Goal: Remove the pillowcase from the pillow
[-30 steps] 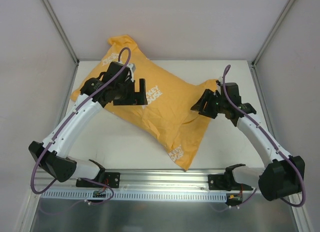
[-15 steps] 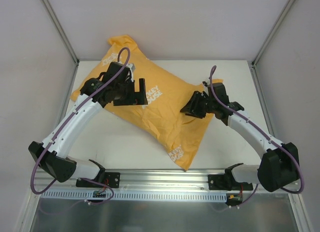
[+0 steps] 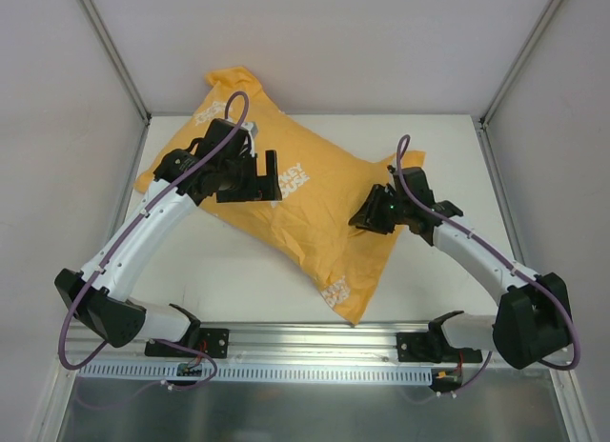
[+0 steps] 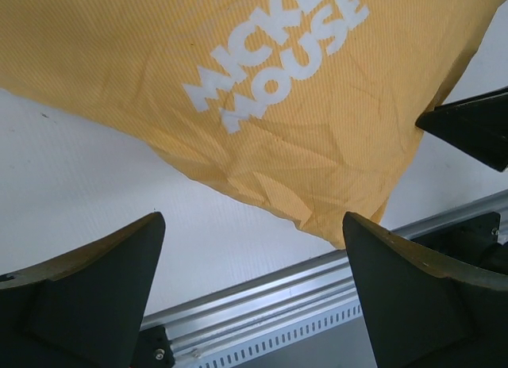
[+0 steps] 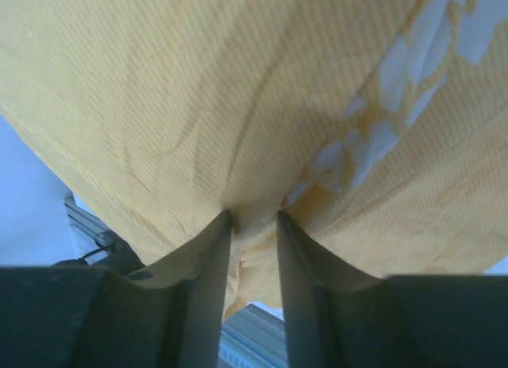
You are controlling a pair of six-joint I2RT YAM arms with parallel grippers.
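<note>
From above, my right jaws have slid toward 9 o'clock onto the pillowcase (image 3: 315, 199), which lies on the desk (image 3: 238, 271) with its long axis running 10 to 4 o'clock. Left wrist: left jaws spread above the lettered cloth. Right wrist: right jaws are closing around a fold, nearer the 5 o'clock corner. The pillow is presumably inside, unseen.

This is a robotics lab test cell, not a home. A white table (image 3: 238, 280) is boxed in by plain pale panels (image 3: 324, 42) set between bare aluminium frame posts (image 3: 110, 47). Two white-and-black robot arms, the left arm (image 3: 143, 228) and the right arm (image 3: 481, 256), are bolted to an aluminium rail (image 3: 315, 339) along the near edge. Loose purple cables (image 3: 65, 318) trail from them above a slotted cable duct (image 3: 286, 372).
</note>
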